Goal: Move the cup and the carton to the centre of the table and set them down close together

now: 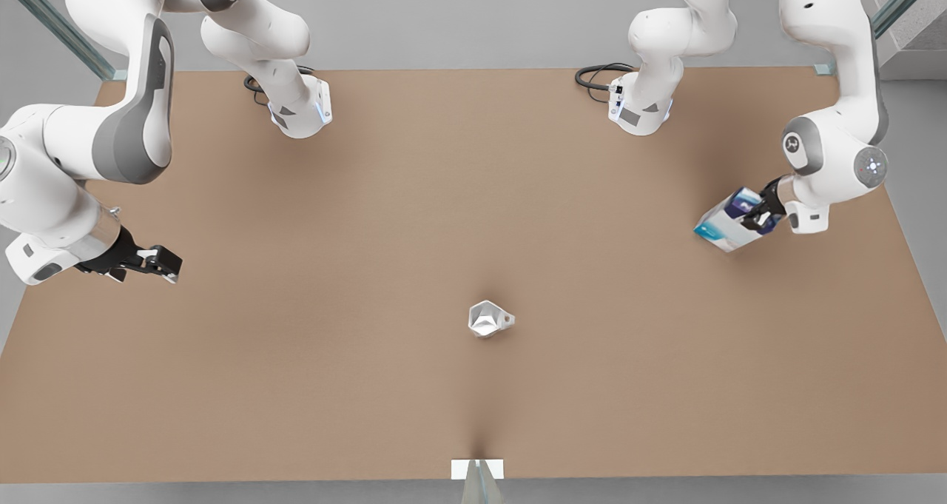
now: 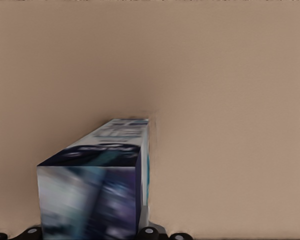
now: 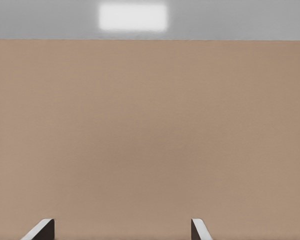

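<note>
In left gripper, carton (image 1: 729, 226) print unreadable

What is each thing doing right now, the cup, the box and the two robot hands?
cup: standing alone on the table, nothing gripping it.
carton: tilted, clamped in the left gripper.
left gripper: shut on the carton.
right gripper: open, holding nothing.

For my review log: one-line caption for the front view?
Left gripper holds the carton aloft; cup sits mid-table; right gripper open.
</note>
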Tool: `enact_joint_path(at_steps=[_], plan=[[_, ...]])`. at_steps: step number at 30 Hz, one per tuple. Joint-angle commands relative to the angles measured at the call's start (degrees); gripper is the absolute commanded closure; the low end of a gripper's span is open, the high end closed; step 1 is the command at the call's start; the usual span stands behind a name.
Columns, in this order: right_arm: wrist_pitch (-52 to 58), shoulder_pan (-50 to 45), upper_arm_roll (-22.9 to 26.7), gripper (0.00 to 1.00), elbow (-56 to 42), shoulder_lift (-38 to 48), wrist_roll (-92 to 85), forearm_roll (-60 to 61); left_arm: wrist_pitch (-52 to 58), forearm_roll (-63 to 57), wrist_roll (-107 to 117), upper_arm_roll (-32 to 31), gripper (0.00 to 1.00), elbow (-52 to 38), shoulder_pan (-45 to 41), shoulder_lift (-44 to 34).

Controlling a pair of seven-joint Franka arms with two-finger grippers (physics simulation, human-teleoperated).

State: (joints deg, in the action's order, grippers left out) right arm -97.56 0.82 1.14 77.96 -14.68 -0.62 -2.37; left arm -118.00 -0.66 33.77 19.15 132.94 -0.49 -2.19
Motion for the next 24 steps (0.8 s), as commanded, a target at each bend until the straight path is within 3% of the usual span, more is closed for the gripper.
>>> enact_joint_path(at_steps=[1, 5, 9, 13, 15, 17, 22, 24], plan=[[0.0, 0.0, 0.0, 0.0, 0.0, 0.0, 0.0, 0.0, 0.1, -0.3, 0.0, -0.1, 0.37, 0.0, -0.1, -0.2], [0.0, 0.0, 0.0, 0.0, 0.0, 0.0, 0.0, 0.0, 3.8, 2.1, 0.0, -4.6, 0.37, -5.1, -0.8, 0.5], [0.0, 0.0, 0.0, 0.0, 0.0, 0.0, 0.0, 0.0, 6.4, 12.1, 0.9, -18.3, 0.36, -8.2, -1.1, 1.1], [0.0, 0.0, 0.0, 0.0, 0.0, 0.0, 0.0, 0.0, 7.9, 17.4, 17.9, -35.9, 0.36, -15.5, -1.3, 5.3], [0.0, 0.0, 0.0, 0.0, 0.0, 0.0, 0.0, 0.0, 6.7, 17.7, 27.0, -41.9, 0.36, -19.7, -1.6, 9.2], [0.0, 0.0, 0.0, 0.0, 0.0, 0.0, 0.0, 0.0, 5.1, 17.6, 33.8, -42.0, 0.36, -25.4, -6.0, 14.2], [0.0, 0.0, 0.0, 0.0, 0.0, 0.0, 0.1, 0.0, 1.7, 17.4, 39.6, -42.0, 0.36, -27.5, -12.3, 17.8], [0.0, 0.0, 0.0, 0.0, 0.0, 0.0, 0.1, 0.0, 1.0, 16.9, 43.1, -42.0, 0.36, -32.9, -13.3, 22.3]])
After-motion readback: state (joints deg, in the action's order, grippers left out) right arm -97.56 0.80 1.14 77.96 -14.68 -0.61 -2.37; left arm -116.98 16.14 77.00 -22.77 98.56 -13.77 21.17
